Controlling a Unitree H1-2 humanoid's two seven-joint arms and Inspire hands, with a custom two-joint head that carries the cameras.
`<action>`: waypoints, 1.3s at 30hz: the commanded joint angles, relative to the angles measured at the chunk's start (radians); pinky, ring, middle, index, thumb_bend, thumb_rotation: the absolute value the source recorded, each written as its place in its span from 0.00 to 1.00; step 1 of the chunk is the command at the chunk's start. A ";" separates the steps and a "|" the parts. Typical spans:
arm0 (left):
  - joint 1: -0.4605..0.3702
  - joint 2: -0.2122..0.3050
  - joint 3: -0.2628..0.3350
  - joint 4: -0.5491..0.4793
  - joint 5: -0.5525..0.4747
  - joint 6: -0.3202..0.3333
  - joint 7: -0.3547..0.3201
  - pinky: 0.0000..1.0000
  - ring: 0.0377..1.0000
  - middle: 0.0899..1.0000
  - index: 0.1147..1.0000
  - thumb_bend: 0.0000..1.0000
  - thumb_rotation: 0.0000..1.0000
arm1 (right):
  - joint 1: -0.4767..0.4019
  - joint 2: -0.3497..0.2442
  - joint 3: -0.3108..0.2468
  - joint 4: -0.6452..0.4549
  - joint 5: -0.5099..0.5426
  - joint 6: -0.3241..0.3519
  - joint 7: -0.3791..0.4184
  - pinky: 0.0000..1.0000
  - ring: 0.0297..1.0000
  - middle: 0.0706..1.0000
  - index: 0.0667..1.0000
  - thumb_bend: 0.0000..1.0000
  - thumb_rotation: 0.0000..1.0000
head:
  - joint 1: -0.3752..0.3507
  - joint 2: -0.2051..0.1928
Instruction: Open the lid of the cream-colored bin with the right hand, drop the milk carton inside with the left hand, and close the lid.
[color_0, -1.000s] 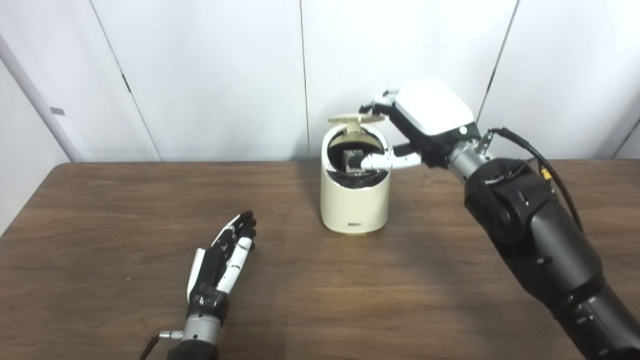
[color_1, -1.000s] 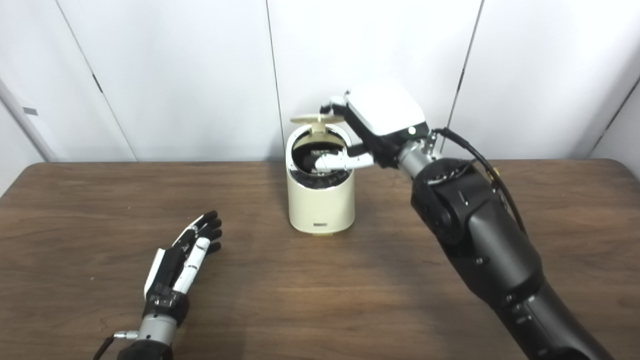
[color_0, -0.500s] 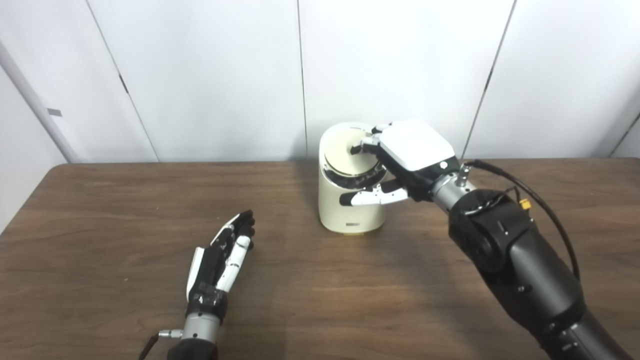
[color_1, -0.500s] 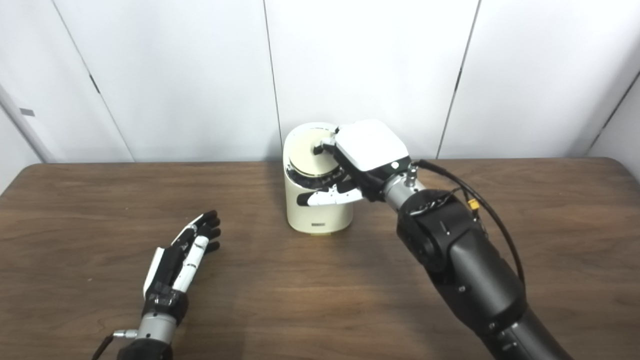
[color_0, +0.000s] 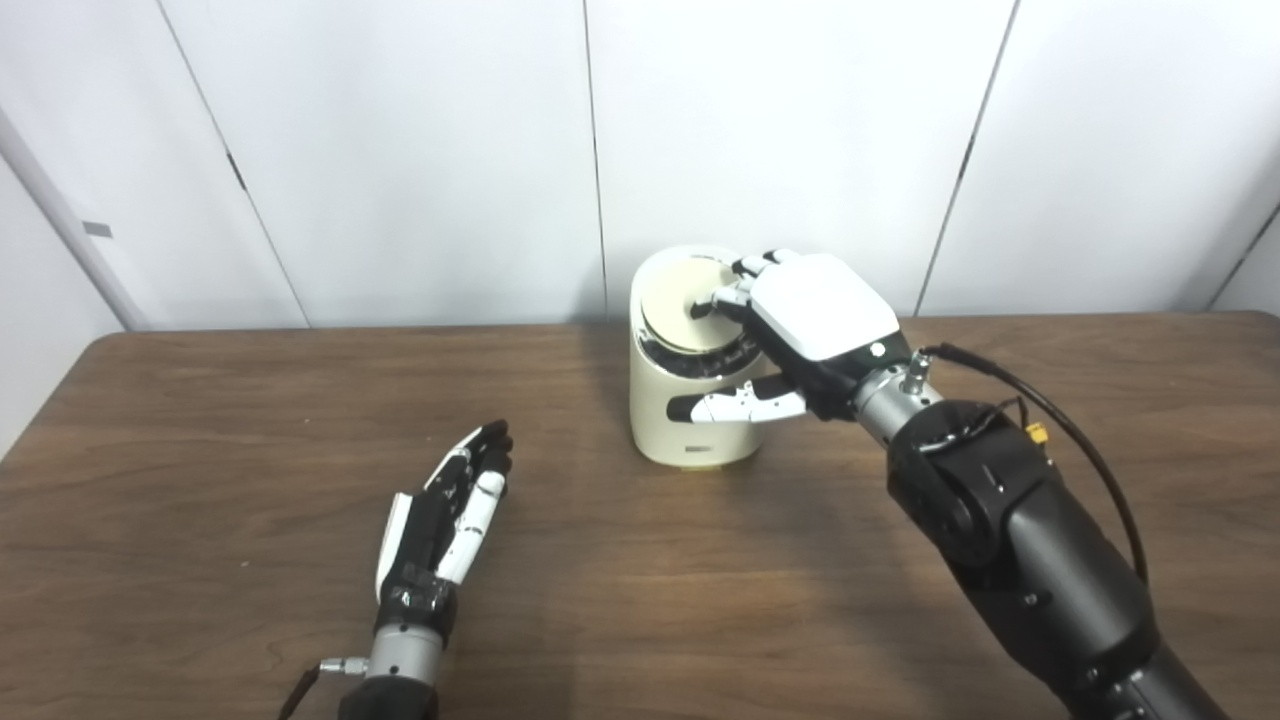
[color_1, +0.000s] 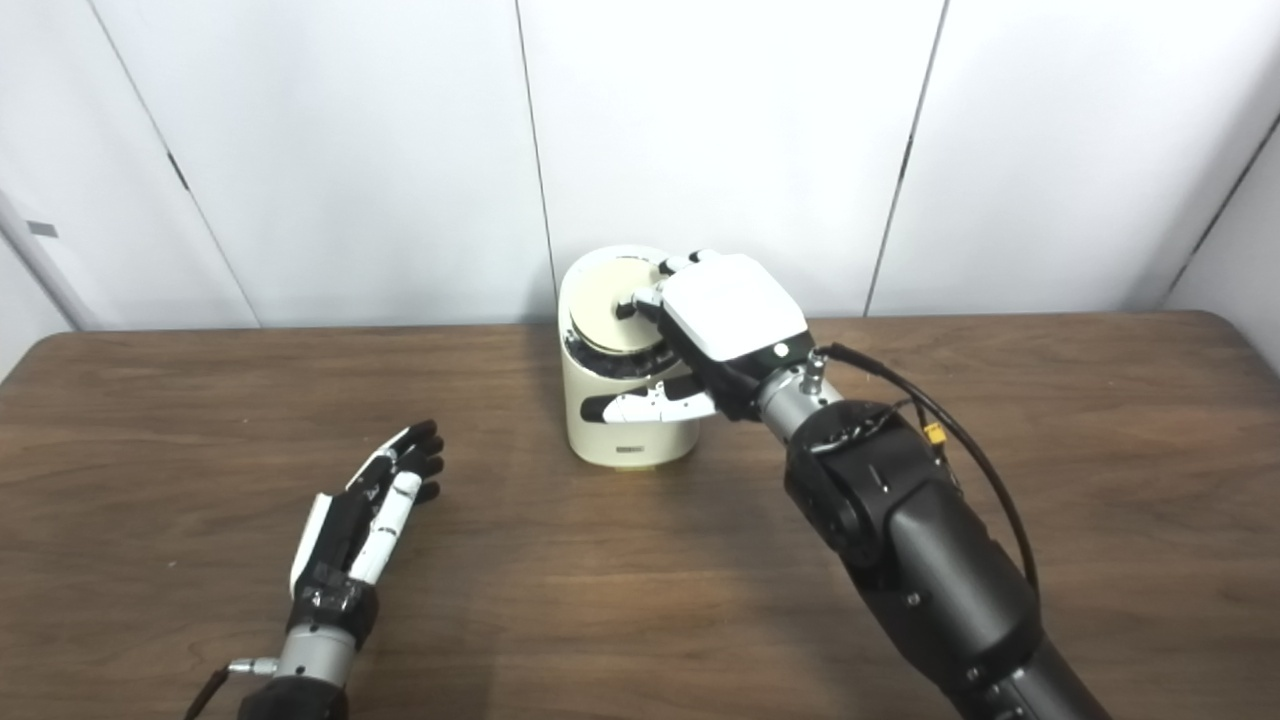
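Observation:
The cream-colored bin (color_0: 690, 435) stands at the back middle of the table, its round lid (color_0: 680, 315) lying flat and shut on top. My right hand (color_0: 815, 315) rests over the bin's right side. Its fingertips (color_0: 715, 303) press on the lid and its thumb (color_0: 735, 405) stretches across the bin's front wall without gripping anything. My left hand (color_0: 445, 510) hovers above the table to the front left of the bin, open and empty, well apart from it. No milk carton shows in either view.
The brown wooden table (color_0: 200, 420) fills the lower part of both views. White wall panels (color_0: 400, 150) stand close behind the bin. My right forearm (color_0: 1010, 530) with its black cable crosses the table's right side.
The lid has swung down from standing open to lying shut, and my right hand came down with it onto the bin's top. My left hand has stayed in place.

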 joint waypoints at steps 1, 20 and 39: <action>-0.027 -0.009 0.005 -0.019 -0.015 -0.018 0.003 0.84 0.85 0.85 0.92 0.47 0.69 | -0.005 0.001 0.004 -0.025 0.010 -0.024 0.035 0.94 0.91 0.75 0.77 0.55 0.96 | 0.004 0.008; -0.032 -0.023 0.009 -0.031 0.002 0.012 0.011 0.81 0.83 0.84 0.94 0.50 0.63 | 0.002 0.016 -0.014 -0.095 0.002 -0.041 0.101 0.93 0.91 0.75 0.79 0.56 0.87 | 0.010 0.027; -0.036 -0.028 0.003 -0.049 0.035 0.044 0.023 0.79 0.82 0.83 0.93 0.45 0.59 | 0.011 0.027 -0.029 -0.052 0.018 -0.046 0.078 0.93 0.91 0.76 0.84 0.58 0.81 | 0.025 0.044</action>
